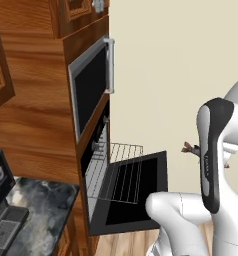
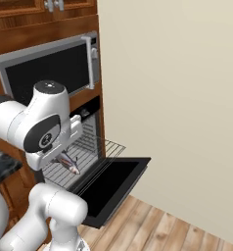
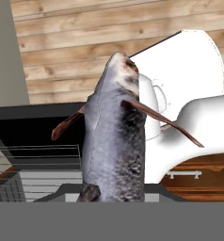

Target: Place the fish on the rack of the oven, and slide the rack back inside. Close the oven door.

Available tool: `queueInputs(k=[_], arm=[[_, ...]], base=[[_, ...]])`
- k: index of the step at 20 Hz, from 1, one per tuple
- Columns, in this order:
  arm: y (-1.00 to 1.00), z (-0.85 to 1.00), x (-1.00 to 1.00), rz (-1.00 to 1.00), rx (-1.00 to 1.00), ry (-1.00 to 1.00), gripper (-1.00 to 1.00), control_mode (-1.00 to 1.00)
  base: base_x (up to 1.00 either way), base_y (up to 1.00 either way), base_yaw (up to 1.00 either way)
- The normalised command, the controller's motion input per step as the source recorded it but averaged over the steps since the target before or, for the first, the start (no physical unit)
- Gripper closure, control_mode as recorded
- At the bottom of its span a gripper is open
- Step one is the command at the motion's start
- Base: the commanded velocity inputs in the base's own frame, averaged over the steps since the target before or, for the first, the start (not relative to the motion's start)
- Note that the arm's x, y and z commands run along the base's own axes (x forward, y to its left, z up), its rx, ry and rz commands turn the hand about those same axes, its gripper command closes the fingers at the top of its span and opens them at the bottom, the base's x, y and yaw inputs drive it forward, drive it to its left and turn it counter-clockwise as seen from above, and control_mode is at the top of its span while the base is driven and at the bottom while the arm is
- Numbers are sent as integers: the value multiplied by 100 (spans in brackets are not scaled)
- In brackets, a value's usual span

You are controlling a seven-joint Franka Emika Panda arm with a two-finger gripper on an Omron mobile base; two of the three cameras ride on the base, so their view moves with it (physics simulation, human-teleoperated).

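Observation:
My gripper (image 3: 115, 194) is shut on the fish (image 3: 115, 136), a grey-brown fish that stands up from between the fingers in the hand view. In the right base view the fish (image 2: 69, 163) hangs under my hand, in the air in front of the oven (image 2: 90, 125). Its tail (image 1: 190, 148) pokes out from behind my forearm in the left base view. The oven door (image 1: 137, 194) is dropped fully open. The wire rack (image 1: 116, 172) is pulled out over it and bare. Rack (image 3: 36, 160) and door (image 3: 34, 124) lie lower left in the hand view.
A silver-framed black appliance (image 1: 91, 85) with a vertical handle sits above the oven. A dark marble counter (image 1: 43, 200) with a black machine (image 1: 1, 205) lies to the left. A beige wall (image 2: 177, 98) stands to the right, above wooden floor (image 2: 157, 230).

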Motion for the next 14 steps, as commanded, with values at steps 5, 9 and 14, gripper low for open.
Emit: queueInputs(k=[5,9,14], arm=[[0,0,10,0,0,0,100,-100],[0,0,1,0,0,0,100,-100],[0,-21,22,0,0,3,100,-100]], base=[[14,0,0],[0,0,0],[0,0,0]])
